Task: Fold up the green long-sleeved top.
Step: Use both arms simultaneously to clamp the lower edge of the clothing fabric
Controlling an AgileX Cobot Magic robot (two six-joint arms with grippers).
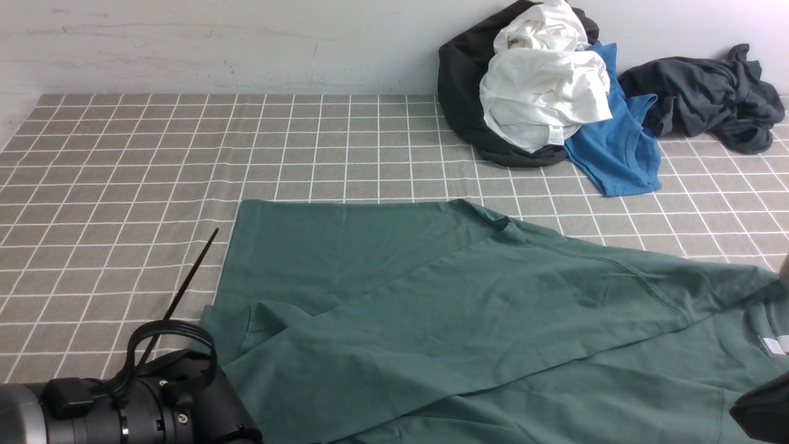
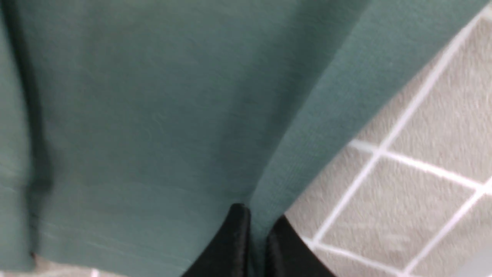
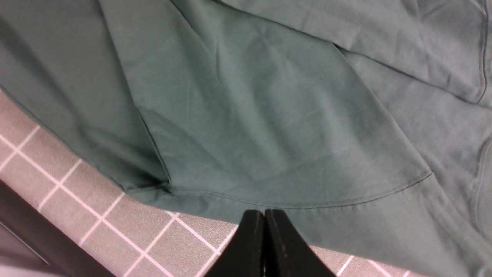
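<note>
Lifting slowly helps: left end effector (image 2: 259, 219) grasps the green long-sleeved top (image 1: 431, 308) at seven o'clock, right end effector (image 3: 264, 213) clenched at four.

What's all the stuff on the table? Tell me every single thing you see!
green long-sleeved top: one, dark green, spread over the near middle and right of the table, partly folded
checked tablecloth: one, grey with white lines, covering the table
black garment: one, black, far right by the wall, under the white clothes
white clothes: a bundle, count unclear, white, on top of the black garment
blue T-shirt: one, bright blue, right of the bundle, partly under it
dark grey garment: one, dark grey, far right corner
wall: one, whitish, behind the table
left gripper: one, black, shut on the top's edge
right gripper: one, black, shut in the air above the top; grip unclear
</note>
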